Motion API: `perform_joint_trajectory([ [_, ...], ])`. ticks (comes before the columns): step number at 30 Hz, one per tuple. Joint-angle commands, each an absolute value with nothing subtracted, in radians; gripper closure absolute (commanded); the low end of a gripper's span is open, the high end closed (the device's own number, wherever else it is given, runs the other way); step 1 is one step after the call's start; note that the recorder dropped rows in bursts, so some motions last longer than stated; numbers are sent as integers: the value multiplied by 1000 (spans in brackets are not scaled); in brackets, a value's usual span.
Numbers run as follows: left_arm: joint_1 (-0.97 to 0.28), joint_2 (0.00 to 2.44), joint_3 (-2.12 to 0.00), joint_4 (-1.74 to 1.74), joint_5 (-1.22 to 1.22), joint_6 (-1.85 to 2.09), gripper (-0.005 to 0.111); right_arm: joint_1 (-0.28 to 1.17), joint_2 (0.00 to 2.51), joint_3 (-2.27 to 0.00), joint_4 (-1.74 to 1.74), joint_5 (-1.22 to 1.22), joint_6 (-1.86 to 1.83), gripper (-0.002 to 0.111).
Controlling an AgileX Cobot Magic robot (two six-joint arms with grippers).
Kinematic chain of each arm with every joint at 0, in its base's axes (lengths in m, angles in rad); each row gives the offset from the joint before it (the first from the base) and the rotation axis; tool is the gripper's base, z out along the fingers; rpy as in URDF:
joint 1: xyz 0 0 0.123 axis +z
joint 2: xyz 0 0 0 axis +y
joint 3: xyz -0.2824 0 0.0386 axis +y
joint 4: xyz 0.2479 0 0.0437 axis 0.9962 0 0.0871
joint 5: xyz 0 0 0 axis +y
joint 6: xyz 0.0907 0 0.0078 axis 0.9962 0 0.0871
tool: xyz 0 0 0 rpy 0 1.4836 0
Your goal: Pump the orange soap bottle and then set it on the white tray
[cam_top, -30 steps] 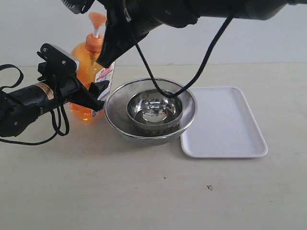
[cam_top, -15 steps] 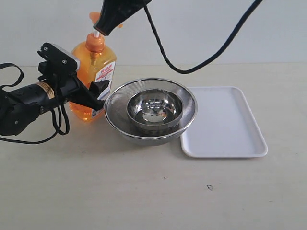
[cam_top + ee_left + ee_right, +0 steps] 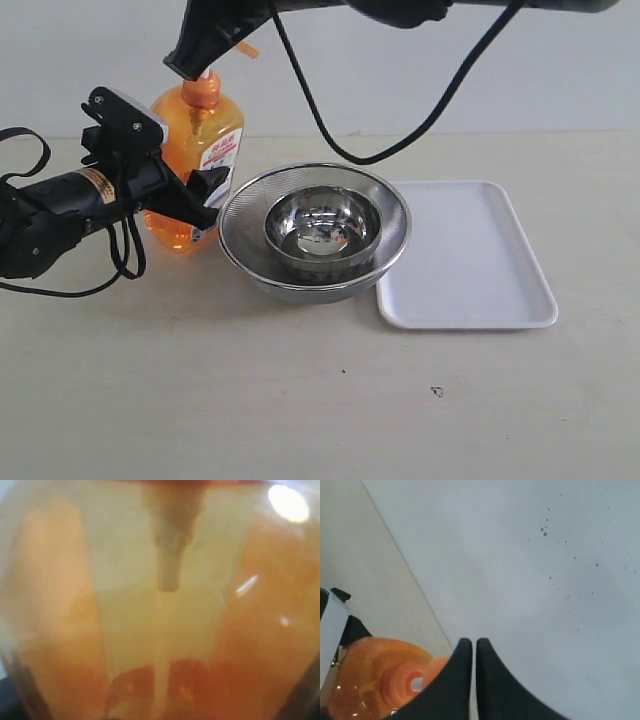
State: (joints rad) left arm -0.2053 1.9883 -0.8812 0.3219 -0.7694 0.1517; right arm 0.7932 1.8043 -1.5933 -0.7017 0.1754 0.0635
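The orange soap bottle (image 3: 192, 140) stands upright at the back left, beside the steel bowls. My left gripper (image 3: 186, 205) comes in from the left and is shut on its lower body; the left wrist view is filled by the translucent orange bottle (image 3: 165, 605). My right gripper (image 3: 189, 66) reaches across from above, shut, with its tips above the pump head, which it mostly hides. In the right wrist view the shut gripper (image 3: 469, 642) sits over the bottle's orange top (image 3: 370, 680). The white tray (image 3: 470, 255) lies flat at the right with nothing on it.
A round steel mesh bowl (image 3: 250, 215) with a smaller steel bowl (image 3: 322, 225) inside it sits between bottle and tray, touching the tray's left edge. The right arm's black cable (image 3: 400, 135) hangs over the bowls. A pale wall rises behind the table.
The right gripper has swung left and come up over the pump head. The white stem that showed a second ago is now hidden. The left gripper and the bottle have stayed put.
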Motion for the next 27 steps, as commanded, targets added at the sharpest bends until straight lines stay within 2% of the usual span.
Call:
perform_joint_trajectory([
  [1,-210,1979,-910,356,-766,150,102,787,1819,-1598,-709,158,72,108],
  [27,-222,1979,-913,385,-753,126,102,777,1849,-1598,-676,263,81,108],
])
